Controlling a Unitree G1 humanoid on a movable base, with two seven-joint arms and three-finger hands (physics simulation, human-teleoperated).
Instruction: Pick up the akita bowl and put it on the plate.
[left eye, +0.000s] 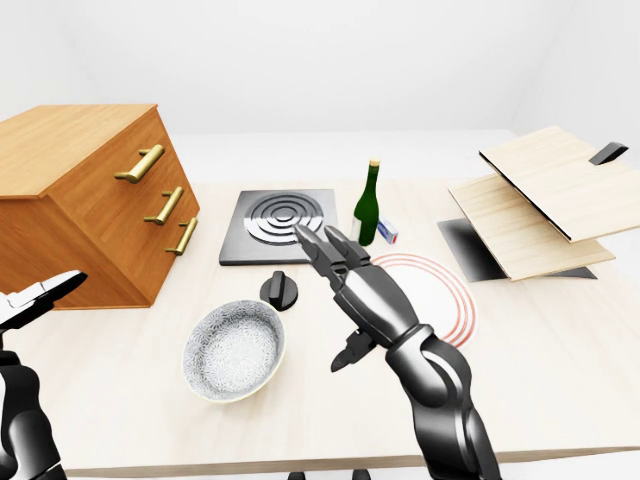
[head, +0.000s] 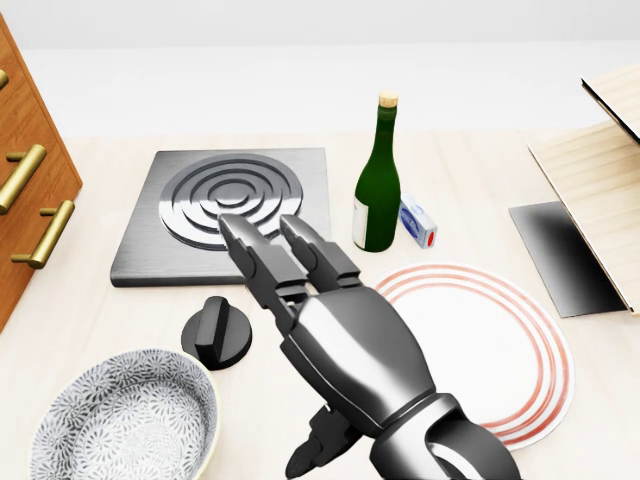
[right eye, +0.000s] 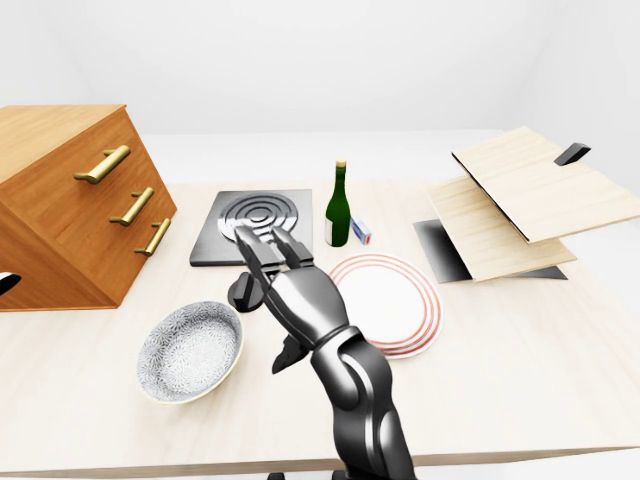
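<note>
right hand hovers with fingers spread, empty, between the grey speckled ceramic bowl and the white red-ringed plate; left hand fingers parted

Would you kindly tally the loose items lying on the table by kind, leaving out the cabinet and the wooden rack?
Bowl: 1
Plate: 1
Bottle: 1
Stove burner plate: 1
Black knob: 1
Small white box: 1
Total: 6
</note>
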